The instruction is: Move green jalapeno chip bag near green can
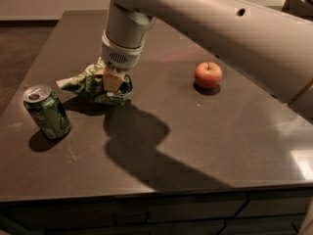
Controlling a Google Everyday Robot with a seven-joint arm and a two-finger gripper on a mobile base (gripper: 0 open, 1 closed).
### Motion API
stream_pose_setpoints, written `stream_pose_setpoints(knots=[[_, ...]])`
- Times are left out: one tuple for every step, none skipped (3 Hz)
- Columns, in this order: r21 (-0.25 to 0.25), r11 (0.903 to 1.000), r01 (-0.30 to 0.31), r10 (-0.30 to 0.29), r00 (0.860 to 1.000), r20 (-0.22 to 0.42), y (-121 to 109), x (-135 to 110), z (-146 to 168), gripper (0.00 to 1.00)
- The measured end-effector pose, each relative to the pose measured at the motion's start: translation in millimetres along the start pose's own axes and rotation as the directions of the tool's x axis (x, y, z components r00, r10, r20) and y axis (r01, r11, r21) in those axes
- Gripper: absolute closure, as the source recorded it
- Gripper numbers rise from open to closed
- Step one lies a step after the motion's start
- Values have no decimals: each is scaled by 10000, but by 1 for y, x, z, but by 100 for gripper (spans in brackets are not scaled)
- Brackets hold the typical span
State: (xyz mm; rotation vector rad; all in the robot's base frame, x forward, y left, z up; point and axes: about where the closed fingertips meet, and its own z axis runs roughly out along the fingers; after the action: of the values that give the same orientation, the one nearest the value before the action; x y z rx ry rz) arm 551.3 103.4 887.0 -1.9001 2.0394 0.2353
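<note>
The green jalapeno chip bag (88, 84) is a crumpled green foil bag held at the left middle of the dark table (195, 131). My gripper (113, 80) comes down from above and is shut on the bag's right part. The bag's left tip points toward the green can (46, 111), which stands upright near the table's left edge with its silver top showing. A short gap separates the bag from the can.
A red apple (208, 75) sits on the table to the right of the gripper. My arm (220, 28) crosses the upper right of the view. The arm's shadow lies on the table in front of the bag.
</note>
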Motion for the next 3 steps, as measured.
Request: stream_pose_setpoints(knots=[[-279,9996,-21,15,9997,-229,9,-6,4,87],[-594,9982,-83,57,9990,-433,17,-9,8,55],[-770,9970,-80,44,9989,-476,20,-11,10,32]])
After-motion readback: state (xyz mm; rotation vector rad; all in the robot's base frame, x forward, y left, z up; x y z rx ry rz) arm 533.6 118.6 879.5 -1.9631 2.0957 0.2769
